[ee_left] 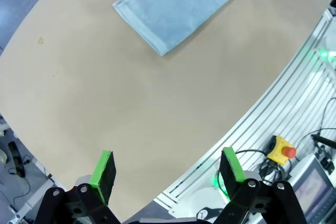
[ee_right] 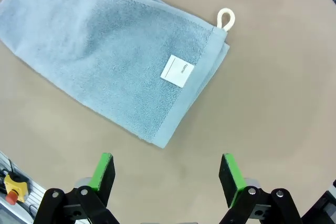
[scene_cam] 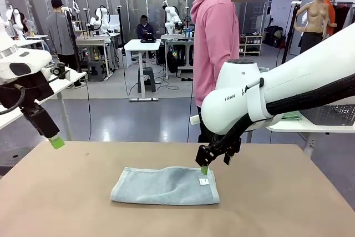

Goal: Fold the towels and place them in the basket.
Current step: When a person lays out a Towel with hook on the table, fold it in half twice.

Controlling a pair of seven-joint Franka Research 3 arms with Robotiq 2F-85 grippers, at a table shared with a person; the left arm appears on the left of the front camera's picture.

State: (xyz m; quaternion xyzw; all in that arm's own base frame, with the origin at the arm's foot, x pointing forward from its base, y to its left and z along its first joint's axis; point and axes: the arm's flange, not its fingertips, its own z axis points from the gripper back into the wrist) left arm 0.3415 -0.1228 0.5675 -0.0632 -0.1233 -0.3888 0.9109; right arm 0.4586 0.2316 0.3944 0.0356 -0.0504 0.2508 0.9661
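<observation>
Front view: one towel (scene_cam: 165,186) lies flat near the middle of the table (scene_cam: 66,203), and it looks doubled over once already. My right gripper (scene_cam: 205,166) hovers just above its far right corner, by the white label (scene_cam: 204,181), and as far as I can tell it isn't touching. My left gripper (scene_cam: 55,140) hangs well off to the left with nothing in it. The dark mesh at the right edge, behind my right arm, is probably the basket (scene_cam: 333,116) — it's hard to be sure at this angle.

Left wrist view: the jaws are spread wide and empty over bare table. The towel is far off near the top of the picture.

Right wrist view: the jaws are wide apart and empty. The towel is just ahead, label end nearest, with a cream hanging loop (ee_right: 226,18) sticking off one corner.

Handling, my guess: soft terry, light and limp, so it'll sag and drape the moment I lift it. It should be grippy enough and it isn't fragile. The best hold is the stitched hem at the short edge — pinch both layers at a corner, one gripper per corner, and not by the loop.
</observation>
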